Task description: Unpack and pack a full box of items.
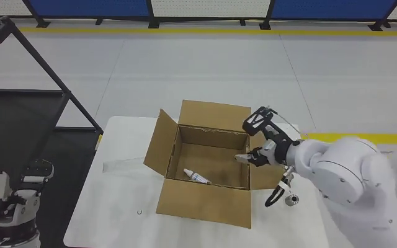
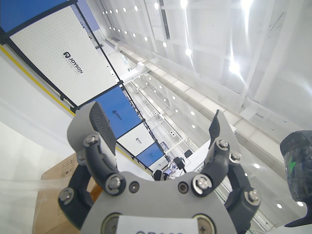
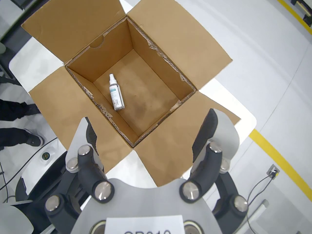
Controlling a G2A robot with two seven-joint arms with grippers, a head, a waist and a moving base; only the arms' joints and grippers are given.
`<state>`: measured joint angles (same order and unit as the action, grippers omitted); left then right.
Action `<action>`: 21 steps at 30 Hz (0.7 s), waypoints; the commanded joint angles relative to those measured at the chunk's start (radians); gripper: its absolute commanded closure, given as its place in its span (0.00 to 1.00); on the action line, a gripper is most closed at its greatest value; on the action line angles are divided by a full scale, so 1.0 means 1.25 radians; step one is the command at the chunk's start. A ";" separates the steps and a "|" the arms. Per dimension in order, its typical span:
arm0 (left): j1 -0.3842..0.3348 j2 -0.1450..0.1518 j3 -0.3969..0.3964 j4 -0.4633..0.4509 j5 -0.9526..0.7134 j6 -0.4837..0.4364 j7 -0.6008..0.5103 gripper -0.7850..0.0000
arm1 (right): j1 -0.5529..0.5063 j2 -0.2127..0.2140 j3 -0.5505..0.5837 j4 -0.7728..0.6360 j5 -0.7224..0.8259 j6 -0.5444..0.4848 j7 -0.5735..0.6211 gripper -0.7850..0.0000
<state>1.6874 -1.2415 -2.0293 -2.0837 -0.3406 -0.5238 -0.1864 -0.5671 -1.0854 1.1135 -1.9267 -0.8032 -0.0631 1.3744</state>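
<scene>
An open cardboard box (image 1: 205,201) stands in the middle of the white table with its four flaps folded out. A single small white spray bottle (image 1: 197,177) lies on the box floor near the front wall; the right wrist view looks down on the same bottle (image 3: 116,93) inside the box (image 3: 156,37). My right gripper (image 1: 249,139) hangs above the box's right rim and flap, open and holding nothing (image 3: 148,131). My left gripper (image 2: 158,127) points up toward the ceiling, open and empty, with a corner of the box (image 2: 56,196) beside it.
A clear plastic sheet (image 1: 124,164) lies on the table (image 1: 118,211) left of the box. A black metal frame (image 1: 56,93) stands off the table's left side. Bare table surface surrounds the box at the front left.
</scene>
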 commanded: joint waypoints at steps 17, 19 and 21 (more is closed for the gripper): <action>0.000 0.000 0.001 0.000 0.001 0.000 0.000 0.00 | 0.426 -0.279 -0.570 0.617 0.119 0.207 -0.060 0.00; 0.000 0.000 0.001 0.000 0.001 0.000 0.000 0.00 | 0.440 -0.311 -0.593 0.683 0.132 0.219 -0.066 0.00; 0.000 0.000 0.001 0.000 0.001 0.000 0.000 0.00 | 0.449 -0.343 -0.611 0.744 0.153 0.228 -0.072 0.00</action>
<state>1.6869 -1.2415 -2.0281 -2.0841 -0.3390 -0.5232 -0.1860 -0.0115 -1.4899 0.3604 -1.0497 -0.6325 0.2181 1.2880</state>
